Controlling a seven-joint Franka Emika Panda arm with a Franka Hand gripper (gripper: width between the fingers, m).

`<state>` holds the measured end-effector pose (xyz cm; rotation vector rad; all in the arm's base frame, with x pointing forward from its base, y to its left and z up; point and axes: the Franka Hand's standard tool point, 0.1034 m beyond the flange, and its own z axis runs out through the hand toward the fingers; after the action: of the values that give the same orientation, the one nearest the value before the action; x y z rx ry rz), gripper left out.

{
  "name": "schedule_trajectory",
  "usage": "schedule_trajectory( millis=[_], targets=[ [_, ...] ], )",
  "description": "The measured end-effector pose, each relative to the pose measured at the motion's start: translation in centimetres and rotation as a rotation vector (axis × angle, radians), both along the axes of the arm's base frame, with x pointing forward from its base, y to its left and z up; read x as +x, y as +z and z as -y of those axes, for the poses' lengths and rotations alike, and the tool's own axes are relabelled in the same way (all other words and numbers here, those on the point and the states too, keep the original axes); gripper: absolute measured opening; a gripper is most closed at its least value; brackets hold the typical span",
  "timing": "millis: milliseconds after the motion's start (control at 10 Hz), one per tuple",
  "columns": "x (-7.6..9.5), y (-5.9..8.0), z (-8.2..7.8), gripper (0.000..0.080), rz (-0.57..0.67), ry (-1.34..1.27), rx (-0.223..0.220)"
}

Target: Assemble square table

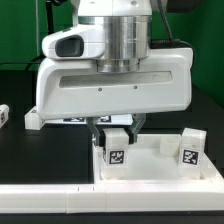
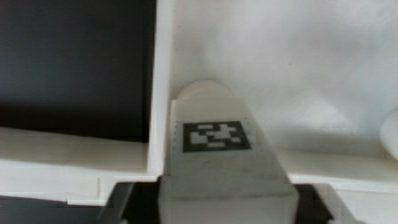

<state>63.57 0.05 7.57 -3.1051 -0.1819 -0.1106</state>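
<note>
The white square tabletop (image 1: pixel 150 168) lies at the front, towards the exterior view's right, with its raised rim up. My gripper (image 1: pixel 118 133) is shut on a white leg (image 1: pixel 117 150) with a black-white tag. It holds the leg upright at the tabletop's corner on the exterior view's left. In the wrist view the leg (image 2: pixel 217 135) sits between my dark fingers (image 2: pixel 135 203), over the tabletop's floor (image 2: pixel 285 60) beside its rim (image 2: pixel 162 60). Whether the leg touches the tabletop is hidden. A second tagged leg (image 1: pixel 191 148) stands on the tabletop's right side. A round socket (image 2: pixel 388 130) shows at the frame edge.
A third tagged leg (image 1: pixel 3 115) lies at the exterior view's far left and a small white block (image 1: pixel 33 121) is near it. The long white border bar (image 1: pixel 50 200) runs along the front. The arm's wide white body hides the table behind it.
</note>
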Motion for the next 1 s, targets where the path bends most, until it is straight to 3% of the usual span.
schedule_trajectory(
  millis=[400,1000],
  targets=[
    [-0.04,-0.02,0.35,0.0285,-0.002,-0.097,0.016],
    [-0.26,-0.08,0.71,0.0291,-0.029,-0.655,0.051]
  ],
)
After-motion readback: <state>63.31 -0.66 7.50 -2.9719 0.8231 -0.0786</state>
